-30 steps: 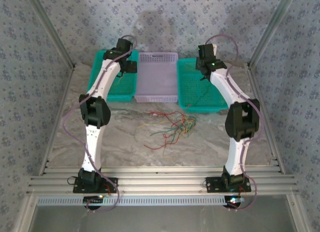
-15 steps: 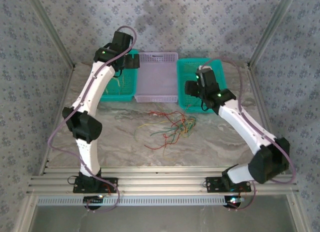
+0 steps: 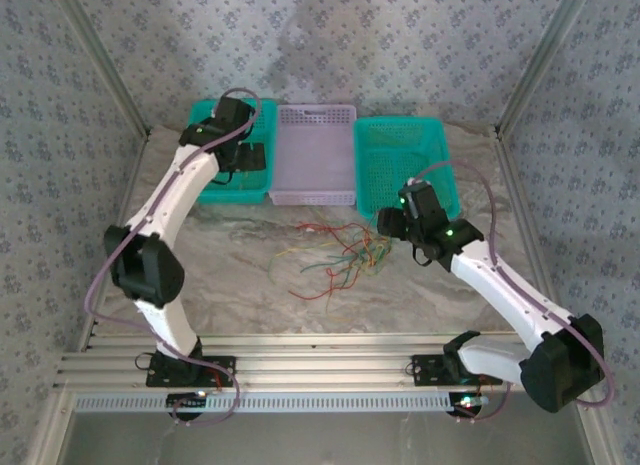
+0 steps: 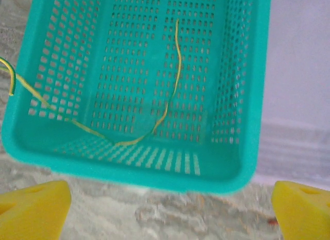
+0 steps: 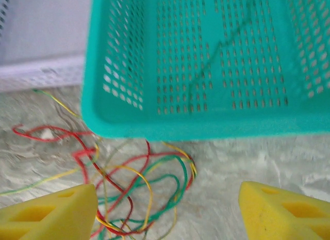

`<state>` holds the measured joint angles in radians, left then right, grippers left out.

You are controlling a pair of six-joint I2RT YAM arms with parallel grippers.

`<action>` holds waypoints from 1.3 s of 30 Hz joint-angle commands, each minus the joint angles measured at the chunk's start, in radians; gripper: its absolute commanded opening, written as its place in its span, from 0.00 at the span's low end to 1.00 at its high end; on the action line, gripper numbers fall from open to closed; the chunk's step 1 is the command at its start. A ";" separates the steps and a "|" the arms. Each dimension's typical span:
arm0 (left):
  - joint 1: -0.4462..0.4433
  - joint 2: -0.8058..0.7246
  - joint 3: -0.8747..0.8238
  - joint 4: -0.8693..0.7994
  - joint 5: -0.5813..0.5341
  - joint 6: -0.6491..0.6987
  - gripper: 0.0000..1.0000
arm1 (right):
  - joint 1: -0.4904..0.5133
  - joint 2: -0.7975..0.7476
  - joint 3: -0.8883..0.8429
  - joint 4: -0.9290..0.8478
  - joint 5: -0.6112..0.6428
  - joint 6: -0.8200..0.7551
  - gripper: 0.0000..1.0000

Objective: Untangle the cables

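- My left gripper point(image 4: 165, 209) hovers at the near rim of the left basket point(image 4: 129, 173), jaws spread wide and holding nothing.
- One yellow wire point(image 4: 172, 80) lies in that basket, its tail draped over the left wall; it is thread-thin and kinked.
- The pale middle basket point(image 3: 316, 155) stands between the two teal ones.
- The cables point(image 3: 340, 260) sprawl on the table point(image 3: 200, 265) just before the baskets: red, green and yellow strands looped loosely through one another, with single ends trailing left.
- My judgement is that they weigh next to nothing and are limp. They should be easy to pinch but prone to drag their neighbours along, so a free end or an outer loop is the better hold than the knotted middle.
- A slow pull seems wise, since thin wire may slip from soft pads.
- My right gripper point(image 5: 167, 209) hangs well above the right edge of the tangle, jaws wide apart, nothing between them.
- Close up, the nearest loops point(image 5: 129, 183) are red, green and yellow, crossing at several points.
- Just beyond stands the right basket point(image 5: 196, 129), with a dark green wire point(image 5: 221, 44) lying crooked on its floor.
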<state>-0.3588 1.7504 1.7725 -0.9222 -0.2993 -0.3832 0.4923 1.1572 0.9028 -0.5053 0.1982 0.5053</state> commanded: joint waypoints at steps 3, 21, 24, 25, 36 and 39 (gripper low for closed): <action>-0.068 -0.232 -0.073 0.025 -0.015 -0.036 1.00 | -0.049 0.007 -0.090 0.057 -0.082 0.113 0.74; -0.188 -0.545 -0.522 0.086 0.103 -0.192 0.99 | -0.257 0.328 -0.004 0.285 -0.184 0.146 0.73; -0.222 -0.545 -0.553 0.092 0.110 -0.207 1.00 | -0.262 0.382 0.058 0.278 -0.177 0.144 0.72; -0.235 -0.546 -0.564 0.097 0.109 -0.210 1.00 | -0.264 0.388 0.068 0.278 -0.166 0.141 0.72; -0.330 -0.529 -0.711 0.237 0.284 -0.292 1.00 | -0.133 -0.024 -0.063 0.194 -0.191 0.108 0.70; -0.355 -0.499 -0.743 0.333 0.353 -0.322 1.00 | -0.100 -0.125 -0.115 0.138 -0.259 0.099 0.69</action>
<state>-0.6918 1.2312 1.0485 -0.7048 -0.0528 -0.6605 0.3767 1.0908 0.8413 -0.2768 -0.0067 0.6262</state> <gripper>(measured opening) 0.996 0.694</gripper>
